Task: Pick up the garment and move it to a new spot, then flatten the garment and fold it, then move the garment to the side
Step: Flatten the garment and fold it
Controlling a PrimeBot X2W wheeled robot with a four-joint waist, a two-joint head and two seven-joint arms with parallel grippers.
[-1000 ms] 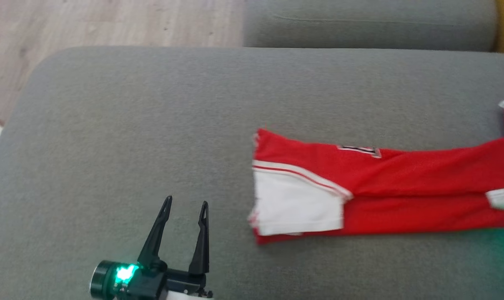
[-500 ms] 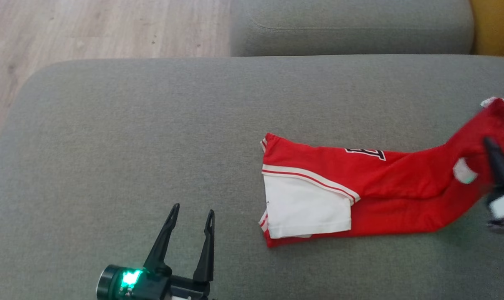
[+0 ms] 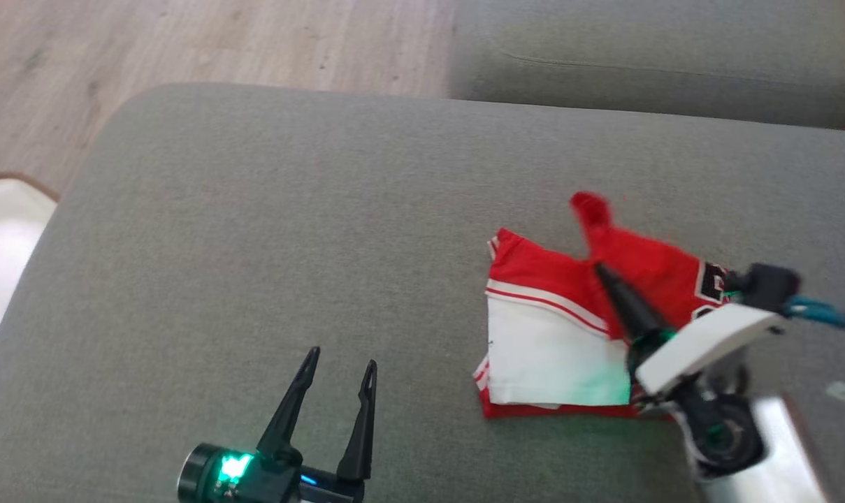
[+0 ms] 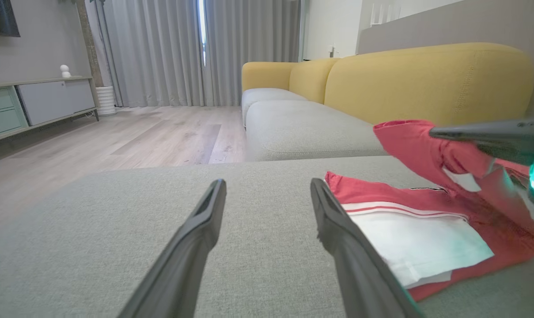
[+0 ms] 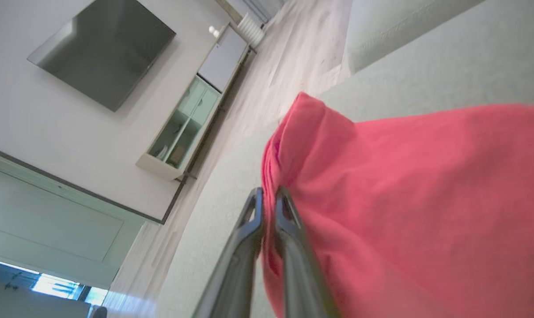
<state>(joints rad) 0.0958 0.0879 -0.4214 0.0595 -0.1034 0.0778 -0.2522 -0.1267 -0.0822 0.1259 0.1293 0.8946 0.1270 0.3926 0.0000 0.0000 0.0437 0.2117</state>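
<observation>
Swung leftward since before, the right claw [image 3: 597, 269] pinches the garment's [image 3: 555, 356] raised end over its flat half; the left claw [image 3: 343, 356] stands open on wide sofa cushion [image 3: 254, 244].

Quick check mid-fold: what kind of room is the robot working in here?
Most likely a home living room: the red and white garment lies on a grey fabric sofa cushion, a yellow upholstered sofa back stands behind, and a dark wall-mounted television hangs near a pale low cabinet.
</observation>
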